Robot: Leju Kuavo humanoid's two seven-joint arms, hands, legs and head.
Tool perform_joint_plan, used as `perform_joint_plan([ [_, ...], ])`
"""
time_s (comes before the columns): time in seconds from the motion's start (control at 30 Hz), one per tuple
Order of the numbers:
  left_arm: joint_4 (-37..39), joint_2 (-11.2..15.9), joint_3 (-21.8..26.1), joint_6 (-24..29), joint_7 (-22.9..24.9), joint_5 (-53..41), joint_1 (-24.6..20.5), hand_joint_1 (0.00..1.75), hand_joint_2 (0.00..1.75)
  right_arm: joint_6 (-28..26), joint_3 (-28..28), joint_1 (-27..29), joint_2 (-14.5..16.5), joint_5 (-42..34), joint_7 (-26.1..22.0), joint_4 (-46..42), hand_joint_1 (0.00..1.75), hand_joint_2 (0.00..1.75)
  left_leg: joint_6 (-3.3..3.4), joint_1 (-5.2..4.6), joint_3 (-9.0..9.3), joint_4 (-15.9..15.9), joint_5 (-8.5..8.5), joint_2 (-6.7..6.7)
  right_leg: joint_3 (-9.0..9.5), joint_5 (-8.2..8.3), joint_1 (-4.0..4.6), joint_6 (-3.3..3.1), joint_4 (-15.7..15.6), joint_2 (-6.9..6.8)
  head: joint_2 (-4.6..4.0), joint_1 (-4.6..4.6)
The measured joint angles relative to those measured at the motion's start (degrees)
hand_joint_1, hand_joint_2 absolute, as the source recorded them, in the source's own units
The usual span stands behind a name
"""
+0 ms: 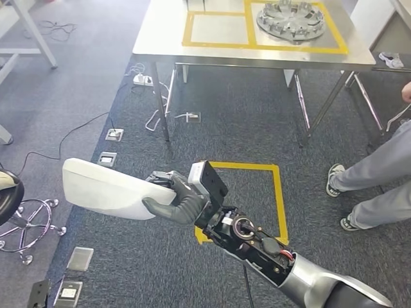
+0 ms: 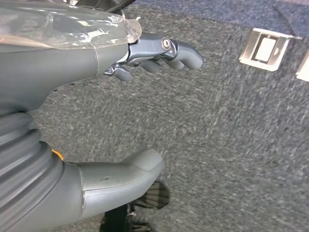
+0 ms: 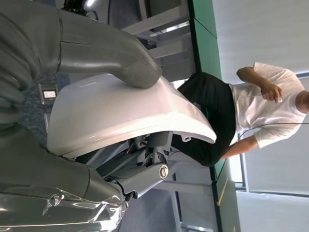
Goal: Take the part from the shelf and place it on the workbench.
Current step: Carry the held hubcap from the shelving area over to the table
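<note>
Right hand [image 1: 176, 199] grips the white curved part [image 1: 104, 188] by its right end — thumb on top, fingers beneath — held over carpet, near side of the workbench [image 1: 160, 42]. Left hand [image 2: 120, 96] — fingers apart, holding nothing, above carpet.

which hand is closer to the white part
Right. The right hand grips the white part; the left hand hangs open over carpet, apart from it.

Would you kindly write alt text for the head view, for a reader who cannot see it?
The right robot hand holds a long white part above grey carpet. Ahead stands a steel workbench marked with yellow tape, bearing a round metal fixture; a person's legs show at right.
</note>
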Motion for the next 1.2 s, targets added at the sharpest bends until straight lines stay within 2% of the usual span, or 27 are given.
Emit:
perform_joint_plan([
  [0.03,0.0,0.02,0.0,0.0,0.0,-0.01,-0.03,0.0,1.75,0.0,-0.05,0.0,-0.01,0.0,-0.03,0.01,1.75,1.75,0.32,0.03,0.31,-0.08,-0.18,0.02,-1.61,-1.5,-0.07,0.2,3.34,-0.05,0.0,0.14],
  [0.1,0.0,0.01,0.0,0.0,-0.01,-0.03,-0.03,0.0,1.75,-0.01,-0.1,0.08,-0.01,0.0,-0.07,0.1,1.75,1.75,0.71,-0.12,0.77,-0.08,-0.63,0.03,-6.29,-4.51,-0.11,0.47,12.09,-0.08,0.0,0.38],
  [0.13,0.0,-0.02,0.0,0.0,-0.01,-0.03,0.02,0.0,1.75,-0.01,-0.11,0.17,-0.01,0.0,-0.07,0.2,1.75,1.75,0.77,-0.2,1.01,-0.07,-0.87,0.03,-8.29,-4.95,-0.11,0.52,15.12,-0.08,0.0,0.43],
  [0.17,0.0,-0.04,0.0,0.0,-0.02,-0.03,0.07,0.0,1.75,-0.01,-0.1,0.25,-0.01,0.0,-0.05,0.31,1.75,1.75,0.76,-0.26,1.35,-0.06,-1.16,0.0,-9.23,-4.18,-0.11,0.48,15.85,-0.09,0.0,0.48],
  [0.2,0.0,-0.06,0.0,0.0,-0.01,-0.03,0.11,0.0,1.75,-0.01,-0.11,0.29,-0.01,0.0,-0.05,0.4,1.75,1.75,0.7,-0.3,1.83,-0.06,-1.48,-0.03,-8.92,-2.2,-0.1,0.33,14.02,-0.09,0.0,0.55],
  [0.27,0.01,-0.08,0.0,0.0,-0.01,-0.03,0.1,0.0,1.75,0.0,-0.12,0.23,-0.01,0.0,-0.05,0.5,1.75,1.75,0.47,-0.34,2.94,-0.09,-2.22,-0.09,-5.92,2.88,0.0,-0.23,6.1,-0.1,0.0,0.63],
  [0.3,0.01,-0.08,0.0,0.0,0.01,-0.03,0.03,0.0,1.75,0.0,-0.13,0.16,-0.01,0.0,-0.06,0.51,1.75,1.75,0.28,-0.4,3.28,-0.08,-2.52,-0.11,-4.27,4.51,0.19,-0.5,2.49,-0.11,0.0,0.54],
  [0.33,0.02,-0.09,0.0,0.0,0.03,-0.03,-0.02,0.0,1.75,0.01,-0.13,0.07,-0.01,0.0,-0.07,0.52,1.75,1.75,0.05,-0.43,3.38,-0.09,-2.71,-0.11,-3.14,5.08,0.38,-0.78,0.12,-0.13,-0.01,0.51],
  [0.4,0.02,-0.12,0.0,0.0,0.12,-0.03,-0.07,0.0,1.75,0.01,-0.14,0.02,-0.01,0.0,-0.07,0.54,1.75,1.75,-0.48,-0.46,3.28,-0.2,-2.86,-0.03,-2.32,4.66,0.69,-1.19,-1.36,-0.06,0.0,0.44],
  [0.47,0.02,-0.1,0.0,0.0,0.18,-0.03,-0.08,0.0,1.75,0.02,-0.15,0.03,0.02,-0.01,-0.08,0.52,1.75,1.75,-1.08,-0.42,3.29,0.12,-3.38,0.12,-1.68,4.54,0.42,-1.66,-2.14,0.06,0.0,0.45],
  [0.5,0.02,-0.08,0.0,0.0,0.18,-0.03,-0.17,0.0,1.75,0.03,-0.15,-0.05,0.03,-0.01,-0.1,0.51,1.75,1.75,-1.35,-0.41,2.76,1.47,-4.15,0.15,-1.26,4.54,0.26,-1.91,-2.52,0.07,0.0,0.32],
  [0.53,0.02,-0.04,0.0,0.0,0.18,-0.03,-0.28,0.0,1.75,0.05,-0.15,-0.15,0.05,-0.01,-0.13,0.5,1.75,1.75,-1.58,-0.38,1.45,4.15,-5.35,0.16,-0.82,4.5,0.14,-2.16,-2.83,0.05,0.0,0.17],
  [0.6,0.02,-0.02,0.0,-0.04,0.19,-0.01,-0.27,0.0,1.75,0.15,-0.15,-0.26,0.05,-0.02,-0.16,0.58,1.75,1.75,-1.91,-0.27,-3.22,12.19,-8.06,0.16,-0.43,4.16,0.15,-2.53,-2.92,0.03,-0.01,-0.07],
  [0.63,0.02,-0.01,0.0,-0.08,0.21,0.02,-0.13,0.0,1.75,0.2,-0.15,-0.23,0.05,-0.02,-0.16,0.67,1.75,1.75,-2.05,-0.21,-5.49,15.46,-8.66,0.16,-0.25,3.95,0.16,-2.63,-2.92,0.09,-0.01,-0.09],
  [0.67,0.02,-0.01,0.0,-0.12,0.23,0.04,0.05,0.0,1.75,0.25,-0.15,-0.2,0.05,-0.02,-0.15,0.78,1.75,1.75,-2.13,-0.14,-6.87,16.82,-8.23,0.17,-0.01,3.72,0.16,-2.65,-2.91,0.19,-0.01,-0.11],
  [0.7,0.02,0.0,0.0,-0.15,0.25,0.07,0.16,0.0,1.75,0.27,-0.15,-0.18,0.05,-0.02,-0.14,0.88,1.75,1.75,-2.17,-0.06,-7.07,15.85,-6.7,0.17,0.31,3.46,0.15,-2.61,-2.91,0.33,0.0,-0.14],
  [0.73,0.02,0.03,0.0,-0.15,0.26,0.08,0.18,0.0,1.75,0.3,-0.15,-0.18,0.05,-0.02,-0.13,0.93,1.75,1.75,-2.14,0.02,-6.0,12.53,-4.23,0.17,0.72,3.14,0.15,-2.49,-2.9,0.46,0.0,-0.15],
  [0.8,0.02,0.12,0.0,-0.15,0.26,0.08,0.09,0.0,1.75,0.33,-0.15,-0.27,0.05,-0.04,-0.13,0.97,1.75,1.75,-1.96,0.08,-2.71,4.19,0.08,0.1,1.32,2.41,0.27,-2.02,-2.79,0.7,-0.01,-0.29],
  [0.83,0.02,0.16,0.0,-0.15,0.26,0.08,0.04,0.0,1.75,0.34,-0.15,-0.33,0.05,-0.06,-0.13,0.98,1.75,1.75,-1.78,0.03,-1.51,1.42,1.09,0.06,1.46,2.1,0.38,-1.76,-2.74,0.82,-0.01,-0.31],
  [0.87,0.02,0.16,0.0,-0.15,0.26,0.09,0.02,0.0,1.75,0.34,-0.15,-0.37,0.05,-0.1,-0.13,0.98,1.75,1.75,-1.55,-0.05,-0.96,0.19,1.21,0.01,1.5,1.87,0.46,-1.5,-2.73,0.91,-0.02,-0.32],
  [0.93,0.02,0.15,0.0,-0.15,0.28,0.1,0.01,0.0,1.75,0.34,-0.15,-0.42,0.05,-0.19,-0.13,0.98,1.75,1.75,-0.96,-0.18,-0.7,-0.01,0.82,0.01,1.61,1.51,0.45,-0.99,-2.84,1.02,-0.01,-0.25],
  [1.0,0.02,0.15,0.0,-0.15,0.3,0.1,-0.02,0.0,1.75,0.34,-0.16,-0.49,0.05,-0.24,-0.14,0.98,1.75,1.75,-0.27,-0.1,-0.19,-0.24,0.52,0.09,1.02,0.27,0.28,-0.38,-1.27,0.73,-0.01,-0.2],
  [1.03,0.02,0.15,0.0,-0.14,0.3,0.1,-0.07,0.0,1.75,0.34,-0.17,-0.57,0.05,-0.27,-0.16,0.98,1.75,1.75,0.07,-0.03,0.15,-0.36,0.36,0.14,-0.26,-1.07,0.2,-0.09,1.48,0.54,-0.01,-0.09],
  [1.1,0.02,0.15,0.0,-0.13,0.3,0.1,-0.08,0.0,1.75,0.34,-0.17,-0.63,0.05,-0.32,-0.21,1.01,1.75,1.75,0.51,-0.06,0.67,-0.4,-0.11,0.22,-4.83,-4.31,0.11,0.32,10.22,0.24,0.0,0.1],
  [1.13,0.02,0.13,0.0,-0.13,0.29,0.1,-0.03,0.0,1.75,0.34,-0.17,-0.55,0.05,-0.34,-0.21,1.04,1.75,1.75,0.58,-0.08,0.93,-0.39,-0.35,0.25,-7.22,-5.32,0.08,0.46,14.21,0.21,0.0,0.17],
  [1.17,0.02,0.11,0.0,-0.13,0.28,0.1,0.05,0.0,1.75,0.34,-0.17,-0.45,0.05,-0.35,-0.21,1.1,1.75,1.75,0.56,-0.09,1.29,-0.39,-0.64,0.27,-8.76,-5.14,0.06,0.52,16.17,0.19,0.0,0.23],
  [1.2,0.02,0.09,0.0,-0.13,0.28,0.1,0.13,0.0,1.75,0.34,-0.17,-0.37,0.05,-0.35,-0.21,1.16,1.75,1.75,0.49,-0.08,1.77,-0.39,-0.97,0.28,-9.09,-3.68,0.03,0.51,15.59,0.13,0.0,0.29],
])
